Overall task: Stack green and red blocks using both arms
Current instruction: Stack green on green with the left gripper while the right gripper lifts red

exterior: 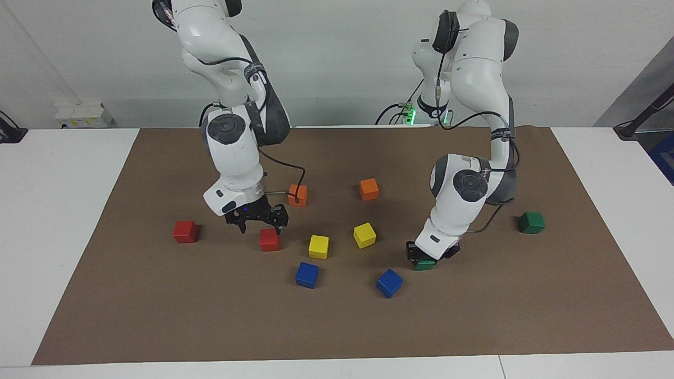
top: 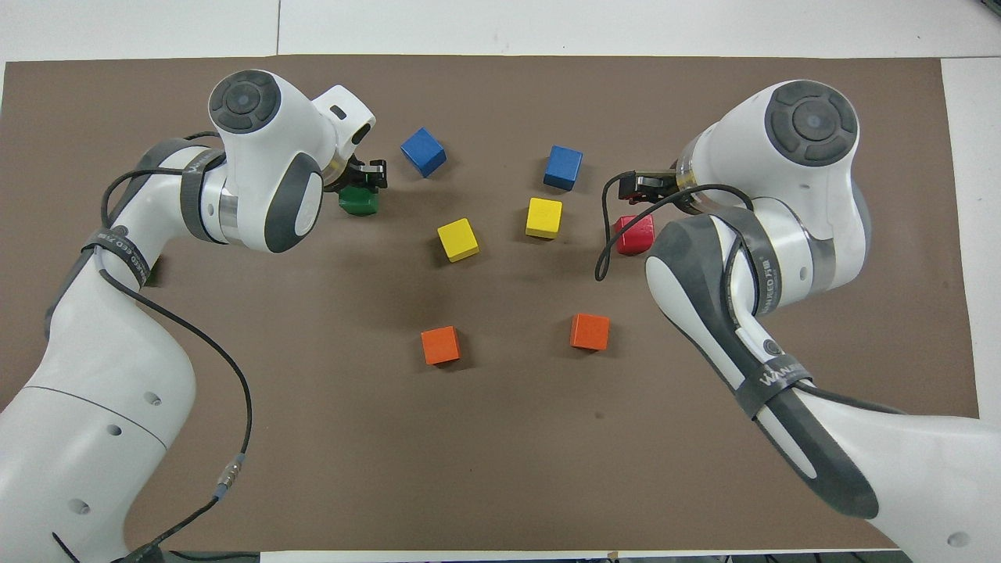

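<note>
Facing view: both arms bend down over the desk (exterior: 63,221). Left claw (exterior: 424,256) is clamped on a green block (exterior: 424,263) resting on the mat; right claw (exterior: 258,223) hangs spread above a red block (exterior: 269,240).

Bare mat (exterior: 474,316) lies open; yellow cube (exterior: 318,246) stands clear of red block (exterior: 269,239).
</note>
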Controlling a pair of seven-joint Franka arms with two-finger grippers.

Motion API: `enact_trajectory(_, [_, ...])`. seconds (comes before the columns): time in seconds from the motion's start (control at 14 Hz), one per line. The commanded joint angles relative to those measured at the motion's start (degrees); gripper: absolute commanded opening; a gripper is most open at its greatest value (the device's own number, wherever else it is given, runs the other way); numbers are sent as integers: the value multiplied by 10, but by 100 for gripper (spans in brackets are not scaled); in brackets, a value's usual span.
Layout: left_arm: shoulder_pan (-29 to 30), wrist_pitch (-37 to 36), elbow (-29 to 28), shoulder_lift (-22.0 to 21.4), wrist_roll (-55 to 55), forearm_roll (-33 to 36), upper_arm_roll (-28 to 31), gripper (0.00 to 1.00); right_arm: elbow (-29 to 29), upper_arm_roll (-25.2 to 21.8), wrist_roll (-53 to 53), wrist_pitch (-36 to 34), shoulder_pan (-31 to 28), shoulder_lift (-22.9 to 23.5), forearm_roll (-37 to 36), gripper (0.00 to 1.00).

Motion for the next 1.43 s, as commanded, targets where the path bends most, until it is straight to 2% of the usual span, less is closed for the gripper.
enact_trajectory(0.0, [16, -56, 26, -15, -9, -4, 8, 0, -17, 0, 8, 29, -1, 6, -14, 100])
enact_trajectory(0.29, [95, -103, -6, -101, 63, -6, 5, 0, -70, 0, -21, 86, -1, 3, -14, 100])
enact_trajectory(0.57, [186, -122, -82, -181, 255, -6, 6, 0, -102, 0, -43, 104, 7, -5, -14, 99])
enact_trajectory(0.71, [236, -123, -106, -201, 377, -6, 6, 0, -131, 0, -62, 133, 6, -12, -14, 99])
enact_trajectory(0.86, [275, -121, -128, -211, 448, -7, 5, 0, -148, 0, -73, 144, 4, -12, -14, 99])
enact_trajectory(1.0, [294, -111, -145, -217, 477, -8, 5, 0, -166, 0, -77, 167, 1, -12, -14, 99])
enact_trajectory(1.14, [301, -60, -183, -226, 496, -8, 6, 0, -172, 0, -83, 179, -2, -11, -14, 99])
enact_trajectory(1.21, [307, -22, -213, -238, 496, -8, 5, 0, -171, 0, -87, 178, -3, -10, -14, 91])
enact_trajectory(1.36, [307, 15, -245, -243, 498, -22, 5, 0, -167, 0, -86, 171, -2, -10, -14, 17])
